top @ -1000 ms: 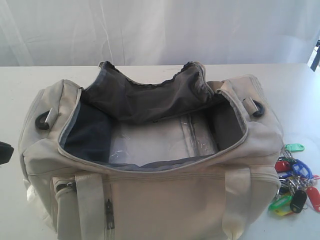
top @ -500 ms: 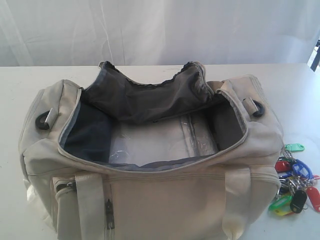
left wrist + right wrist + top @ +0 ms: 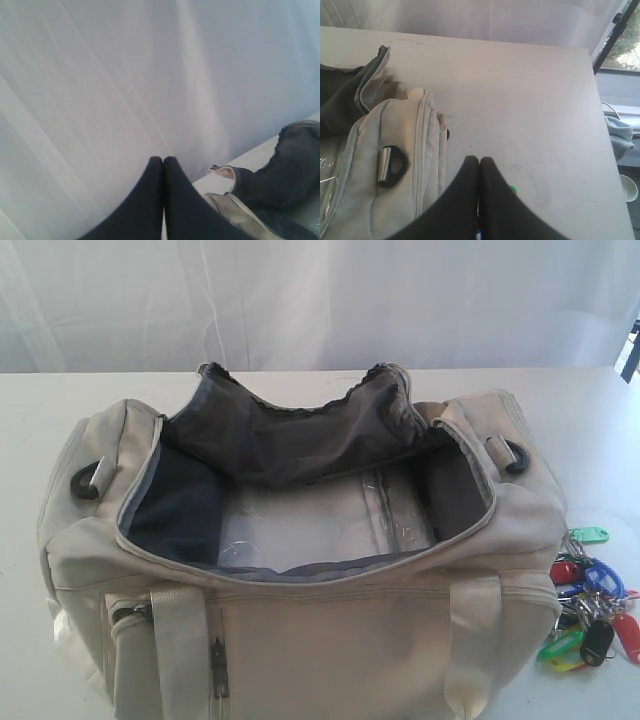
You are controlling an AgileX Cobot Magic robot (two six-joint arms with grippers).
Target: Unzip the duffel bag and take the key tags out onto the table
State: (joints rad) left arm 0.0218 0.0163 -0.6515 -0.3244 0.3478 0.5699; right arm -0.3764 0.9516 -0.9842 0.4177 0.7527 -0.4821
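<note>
The cream duffel bag [image 3: 300, 640] lies unzipped on the white table [image 3: 30, 430], its dark lining folded back and clear plastic showing on its floor. The key tags [image 3: 590, 610], green, red, blue, yellow and black, lie on the table against the bag's right end. Neither gripper appears in the exterior view. My left gripper [image 3: 163, 159] is shut and empty, raised beside the bag's left end [image 3: 235, 210]. My right gripper [image 3: 479, 160] is shut and empty, above the table by the bag's right end [image 3: 395, 200], with bits of the key tags [image 3: 511, 189] peeking past its fingers.
A white curtain [image 3: 320, 300] hangs behind the table. In the right wrist view the table's right edge [image 3: 610, 165] drops off to a window frame and a blue cloth [image 3: 619, 132]. A dark strap ring [image 3: 392, 165] sits on the bag's right end.
The dark tip of the left gripper, seen at the left edge a second ago, has left the exterior view. Bag and key tags have not moved.
</note>
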